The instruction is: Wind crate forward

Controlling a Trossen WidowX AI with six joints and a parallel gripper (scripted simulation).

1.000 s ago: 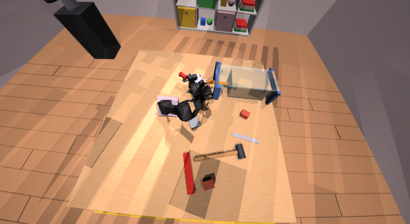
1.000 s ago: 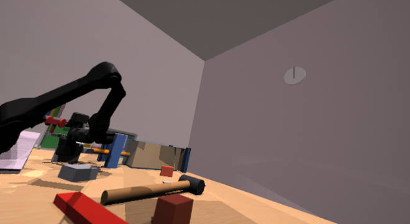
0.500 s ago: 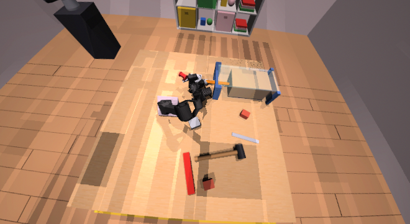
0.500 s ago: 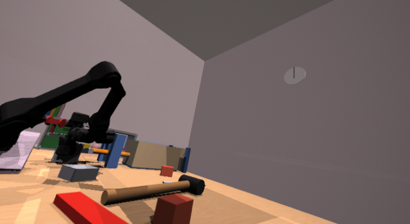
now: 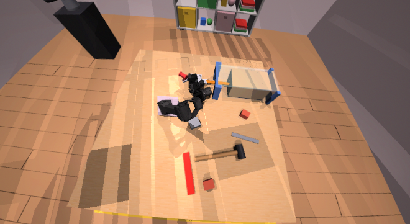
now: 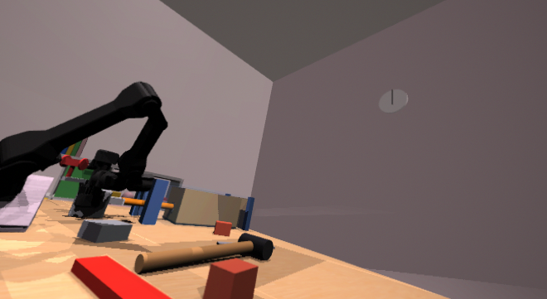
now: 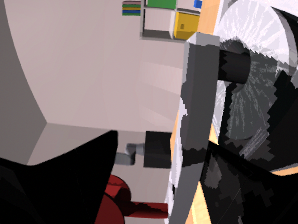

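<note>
The tan crate (image 5: 248,81) (image 6: 203,208) sits flat in the clear cubby; its front stands a gap behind the blue frame (image 5: 216,86) (image 6: 154,202) at the mouth. The orange strap (image 5: 211,82) (image 6: 134,201) runs from the crate through that frame to the winch, which the arm mostly hides; its pale disc (image 7: 272,30) fills the wrist view's upper right. The winch handle's grey bar (image 7: 200,90) stands off it on a black shaft (image 7: 234,66); the key's end is hidden. Its red knob (image 5: 182,76) (image 6: 75,161) (image 7: 116,189) is partly behind one finger. My gripper (image 7: 156,140) is open at the handle, one finger overlapping the bar.
A grey block (image 5: 194,123) (image 6: 105,231) lies near the arm's base. A mallet (image 5: 217,155) (image 6: 195,254), a red bar (image 5: 189,174), a grey strip (image 5: 245,138) and red blocks (image 5: 245,114) (image 5: 208,184) lie farther from the winch.
</note>
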